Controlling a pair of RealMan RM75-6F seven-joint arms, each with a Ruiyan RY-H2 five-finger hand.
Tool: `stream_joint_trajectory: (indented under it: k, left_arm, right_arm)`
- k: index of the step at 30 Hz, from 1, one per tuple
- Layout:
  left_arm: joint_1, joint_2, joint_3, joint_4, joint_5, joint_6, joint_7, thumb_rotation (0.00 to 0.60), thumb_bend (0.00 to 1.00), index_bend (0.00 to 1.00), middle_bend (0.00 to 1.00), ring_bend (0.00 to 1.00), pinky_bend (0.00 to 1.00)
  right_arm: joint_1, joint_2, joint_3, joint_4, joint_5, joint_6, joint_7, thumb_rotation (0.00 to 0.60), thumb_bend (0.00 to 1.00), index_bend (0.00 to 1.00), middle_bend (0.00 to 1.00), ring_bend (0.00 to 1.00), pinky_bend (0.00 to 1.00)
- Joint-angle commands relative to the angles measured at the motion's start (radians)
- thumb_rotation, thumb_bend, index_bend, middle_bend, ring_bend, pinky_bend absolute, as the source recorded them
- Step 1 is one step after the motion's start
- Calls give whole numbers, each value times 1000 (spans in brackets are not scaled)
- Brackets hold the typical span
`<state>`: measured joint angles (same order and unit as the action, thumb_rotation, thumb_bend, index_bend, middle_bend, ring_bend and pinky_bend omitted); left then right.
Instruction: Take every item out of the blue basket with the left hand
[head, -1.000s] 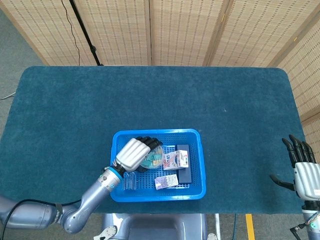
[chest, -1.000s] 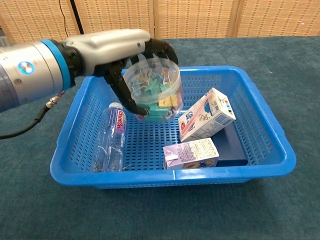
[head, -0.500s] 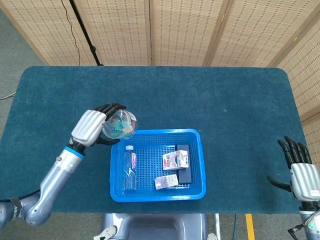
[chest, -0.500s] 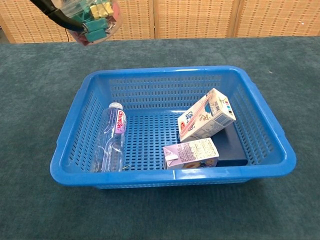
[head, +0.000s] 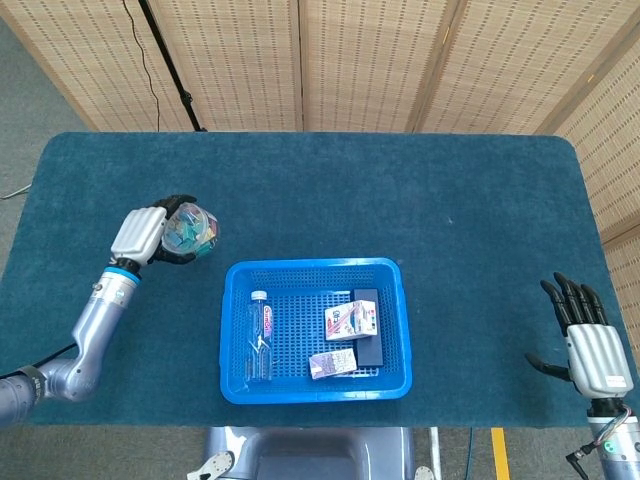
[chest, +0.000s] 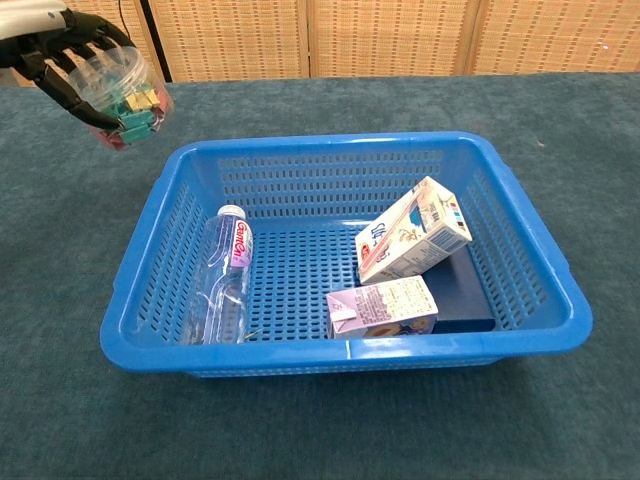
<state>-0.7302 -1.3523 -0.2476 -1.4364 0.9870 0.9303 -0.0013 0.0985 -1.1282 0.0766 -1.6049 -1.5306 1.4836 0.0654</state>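
Left hand (head: 145, 236) grips a clear tub (head: 192, 229) of clips above the table (head: 400, 200), left of the blue basket (head: 395, 330).

Inside the basket lie a water bottle (chest: 222, 275) along its left side, a white carton (chest: 412, 230) leaning tilted, a purple carton (chest: 382, 307) at the front wall and a dark box (chest: 465, 295) beneath them. Right hand (head: 590, 340) hangs empty, fingers spread, at the table's right edge.
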Motion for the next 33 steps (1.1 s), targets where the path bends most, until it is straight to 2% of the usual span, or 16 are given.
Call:
stream_joint_trajectory:
  k: [1, 4, 5, 7, 13, 20, 26, 33]
  left_arm:
    - [-5, -56, 17, 80, -10, -42, -25, 600, 248, 233, 155, 198, 236]
    - [-3, -17, 33, 52, 25, -107, -69, 600, 195, 42, 16, 24, 55]
    - [1, 5, 34, 32, 50, -124, -100, 600, 163, 1, 0, 0, 8]
    - [13, 34, 34, 4, 98, -123, -144, 600, 127, 0, 0, 0, 0]
    - [51, 153, 45, -150, 284, -68, -249, 600, 117, 0, 0, 0, 0]
    - [52, 248, 86, -363, 464, -41, -278, 600, 116, 0, 0, 0, 0]
    - [14, 205, 95, -422, 468, -73, -197, 600, 112, 0, 0, 0, 0]
    - [-85, 15, 61, -407, 308, -130, 26, 600, 111, 0, 0, 0, 0]
  right_arm:
    - [0, 0, 2, 2, 6, -3, 1, 600, 0, 0, 0, 0, 0]
    - [0, 2, 1, 0, 6, -2, 3, 600, 0, 0, 0, 0, 0]
    - [0, 3, 1, -1, 5, 0, 4, 600, 0, 0, 0, 0, 0]
    - [-1, 4, 0, -2, 3, 2, 6, 600, 0, 0, 0, 0, 0]
    - [-3, 8, -2, -9, -4, 9, 10, 600, 0, 0, 0, 0, 0]
    - [-3, 10, -2, -11, -4, 10, 14, 600, 0, 0, 0, 0, 0]
    - [-2, 12, -3, -10, -6, 9, 21, 600, 0, 0, 0, 0, 0]
    - [1, 15, 0, -5, 3, 3, 31, 600, 0, 0, 0, 0, 0]
